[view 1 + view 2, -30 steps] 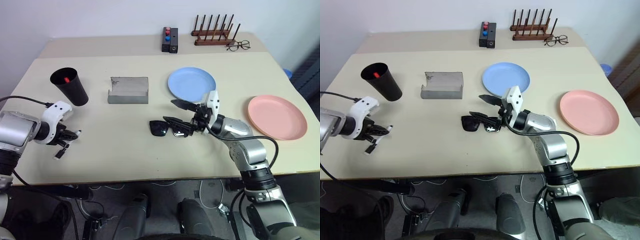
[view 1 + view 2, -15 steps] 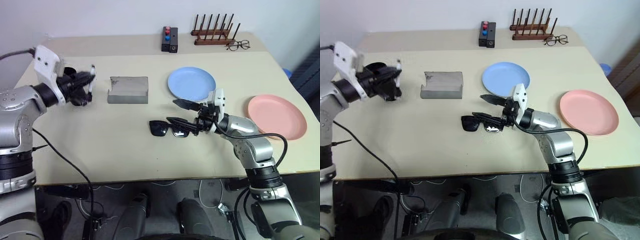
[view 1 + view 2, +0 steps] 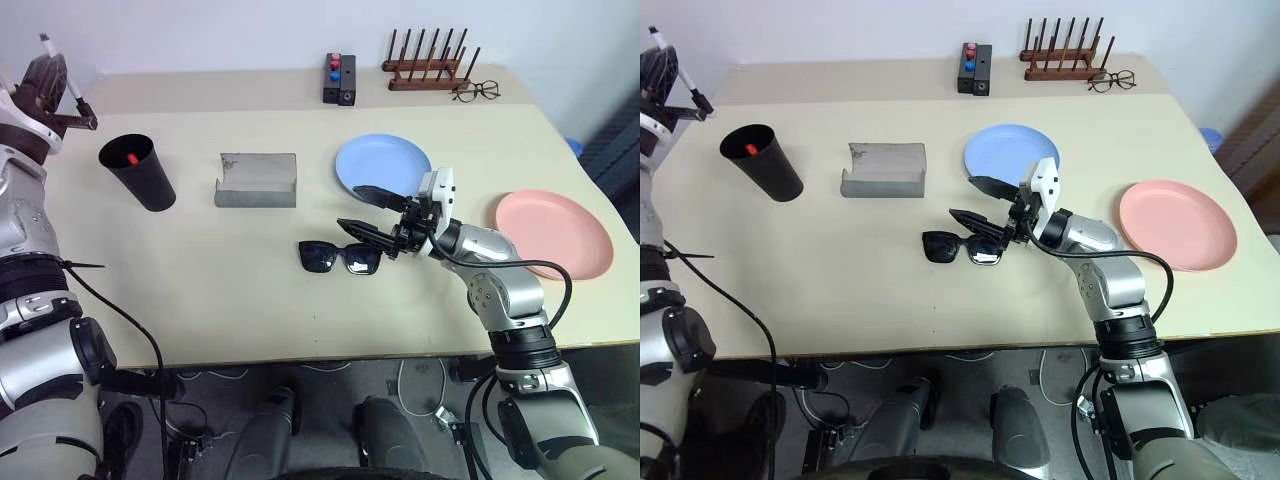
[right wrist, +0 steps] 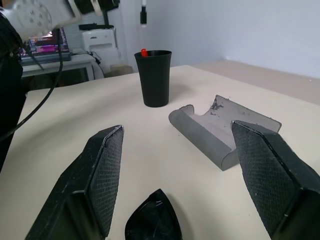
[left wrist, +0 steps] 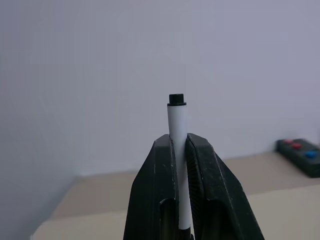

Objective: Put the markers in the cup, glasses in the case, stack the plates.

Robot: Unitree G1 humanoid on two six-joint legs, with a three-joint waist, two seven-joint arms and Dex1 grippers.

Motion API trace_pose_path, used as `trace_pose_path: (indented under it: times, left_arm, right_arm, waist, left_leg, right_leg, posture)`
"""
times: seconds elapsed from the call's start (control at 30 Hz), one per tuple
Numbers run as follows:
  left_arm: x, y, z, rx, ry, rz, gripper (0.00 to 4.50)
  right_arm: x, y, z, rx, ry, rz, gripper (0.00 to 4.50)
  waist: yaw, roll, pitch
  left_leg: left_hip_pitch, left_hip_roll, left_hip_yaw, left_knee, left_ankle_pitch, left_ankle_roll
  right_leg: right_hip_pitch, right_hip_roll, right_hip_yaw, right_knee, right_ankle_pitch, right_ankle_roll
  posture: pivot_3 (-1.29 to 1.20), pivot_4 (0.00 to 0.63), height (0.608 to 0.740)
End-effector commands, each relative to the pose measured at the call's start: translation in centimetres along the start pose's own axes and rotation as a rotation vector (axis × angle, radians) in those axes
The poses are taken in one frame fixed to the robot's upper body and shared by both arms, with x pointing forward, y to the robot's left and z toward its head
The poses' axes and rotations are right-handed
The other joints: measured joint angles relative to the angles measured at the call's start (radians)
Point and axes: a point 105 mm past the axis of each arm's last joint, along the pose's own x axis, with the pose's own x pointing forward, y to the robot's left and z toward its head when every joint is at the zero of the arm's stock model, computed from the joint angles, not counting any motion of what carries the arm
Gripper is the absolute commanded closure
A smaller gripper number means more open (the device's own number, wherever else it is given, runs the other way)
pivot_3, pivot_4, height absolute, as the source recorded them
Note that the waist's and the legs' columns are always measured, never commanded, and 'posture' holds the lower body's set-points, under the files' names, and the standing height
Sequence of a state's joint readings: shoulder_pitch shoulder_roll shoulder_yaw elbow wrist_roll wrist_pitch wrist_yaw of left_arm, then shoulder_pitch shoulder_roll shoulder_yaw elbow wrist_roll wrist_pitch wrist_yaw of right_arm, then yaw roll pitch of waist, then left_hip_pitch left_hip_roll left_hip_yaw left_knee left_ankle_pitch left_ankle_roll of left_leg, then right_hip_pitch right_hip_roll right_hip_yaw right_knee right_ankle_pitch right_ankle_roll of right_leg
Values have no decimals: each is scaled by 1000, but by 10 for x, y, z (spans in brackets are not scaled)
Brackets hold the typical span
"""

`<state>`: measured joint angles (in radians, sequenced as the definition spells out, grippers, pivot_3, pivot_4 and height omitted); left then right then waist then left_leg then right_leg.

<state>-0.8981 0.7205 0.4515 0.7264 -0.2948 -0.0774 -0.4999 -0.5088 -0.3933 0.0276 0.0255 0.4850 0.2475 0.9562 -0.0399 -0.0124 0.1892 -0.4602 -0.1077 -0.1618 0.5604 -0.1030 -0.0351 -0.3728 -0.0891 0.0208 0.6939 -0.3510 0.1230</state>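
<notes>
- My left gripper (image 5: 178,150) pinches the white marker (image 5: 177,125), raised above and behind the cup (image 3: 139,170); the red-capped marker (image 3: 132,159) already sits inside.
- Next I must bring it over the rim and tip it down.
- My right gripper (image 3: 980,200) hangs spread over the sunglasses (image 3: 960,247); I think not touching.
- Open table (image 3: 200,290) lies between cup and case (image 3: 257,180); the edge is near.

You will find no text, label, brand, number or sign that can be read anywhere in these views.
</notes>
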Motion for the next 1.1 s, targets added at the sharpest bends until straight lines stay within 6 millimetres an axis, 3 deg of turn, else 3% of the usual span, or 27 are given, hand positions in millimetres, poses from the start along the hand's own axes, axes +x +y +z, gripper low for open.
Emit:
trace_pose_path:
  times: [0.03,0.37,0.47,0.67,0.7,0.73,0.87,0.93,1.0,1.1]
  left_arm:
    - [4,-3,4,15,-65,11,4445]
    - [-9,-5,-43,-45,20,12,4445]
    - [-12,-6,-47,-59,22,8,3343]
    - [-5,-13,-34,-28,-11,-32,388]
    - [-4,-15,-30,-24,-20,-45,116]
    - [-2,-17,-26,-13,-26,-58,116]
    - [13,-45,10,-17,-99,-211,116]
    - [20,-78,22,-58,-104,-356,116]
    - [20,-116,23,-64,-63,-525,116]
    - [21,-148,14,-85,-1,-640,116]
  right_arm:
    - [2,0,15,-53,-41,1,1016]
    - [0,1,16,-60,-37,-5,1016]
    - [-1,1,15,-62,-32,-9,1016]
    - [0,0,14,-60,-28,-11,1016]
    - [0,1,14,-60,-28,-11,1016]
    - [0,1,14,-60,-28,-12,1016]
    - [-2,-4,13,-64,-22,-28,1016]
    - [-3,-10,13,-76,-20,-56,1016]
    - [-4,-18,14,-88,-24,-93,1016]
    - [-5,-26,12,-106,-16,-131,1016]
  waist:
    - [0,0,0]
    - [-7,0,0]
    - [-6,0,0]
    - [-5,0,0]
    - [-5,0,0]
    - [-5,0,0]
    - [-4,-1,0]
    - [-3,-1,0]
    - [-1,-1,0]
    - [-5,0,0]
  left_leg:
    - [0,0,0,0,0,0]
    - [0,0,0,0,0,0]
    - [0,0,0,0,0,0]
    - [0,0,0,1,0,0]
    - [0,0,0,1,0,0]
    - [0,0,0,1,0,0]
    - [0,0,0,1,0,0]
    - [0,0,0,1,0,0]
    - [0,0,0,2,0,0]
    - [1,0,0,2,0,0]
  right_leg:
    - [0,0,0,0,0,0]
    - [-1,0,0,2,0,0]
    - [-1,0,0,2,0,0]
    - [0,0,0,2,0,0]
    - [-1,0,0,2,0,0]
    - [-1,0,0,2,0,0]
    - [-1,0,0,3,0,0]
    - [0,0,0,3,0,0]
    - [0,0,0,3,0,0]
    - [1,1,1,3,0,0]
  posture:
    - [0,150,738]
    - [0,150,738]
    - [0,150,738]
    - [0,150,738]
    - [0,150,738]
    - [0,150,738]
    - [0,150,738]
    - [0,150,738]
    - [0,150,738]
    - [0,150,738]
